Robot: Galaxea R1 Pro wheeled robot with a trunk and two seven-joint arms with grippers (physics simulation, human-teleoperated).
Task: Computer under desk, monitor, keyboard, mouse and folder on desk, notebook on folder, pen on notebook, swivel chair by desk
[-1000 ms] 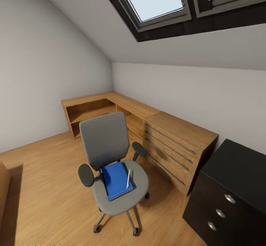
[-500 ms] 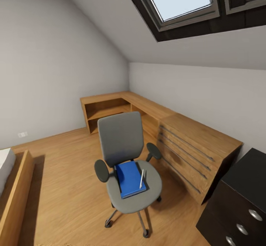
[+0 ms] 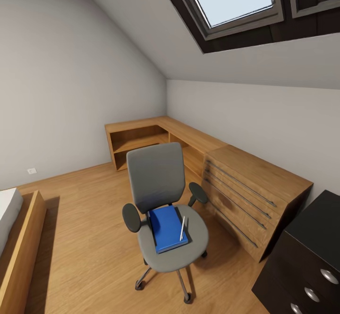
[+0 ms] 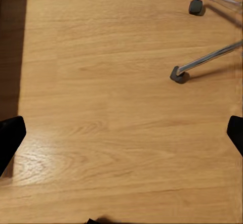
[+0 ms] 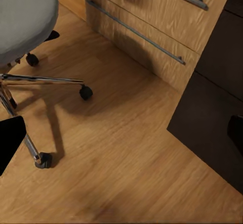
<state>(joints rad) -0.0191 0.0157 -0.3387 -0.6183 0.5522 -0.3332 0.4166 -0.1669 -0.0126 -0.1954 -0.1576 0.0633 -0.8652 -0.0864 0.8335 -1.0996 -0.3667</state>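
Swivel chair (image 3: pixel 163 210) loaded and waiting on the wooden floor (image 3: pixel 85 229), nothing yet carried to the desk.

Folder (image 3: pixel 166 228), bright blue, lies on the middle of the grey seat with a dark notebook (image 3: pixel 183 235) edge showing along its side toward the drawers and the pen (image 3: pixel 182 228) resting on top near that same edge. The chair stands just beside the light wooden drawer unit (image 3: pixel 250 191); a black cabinet (image 3: pixel 307 262) sits at the near right. By my reading the task is barely begun: folder, notebook and pen remain to be moved, and the chair repositioned. Left gripper (image 4: pixel 121 138) hangs over bare floor near the chair's castors with its fingertips spread wide and empty; right gripper (image 5: pixel 121 133) is likewise released, holding nothing.
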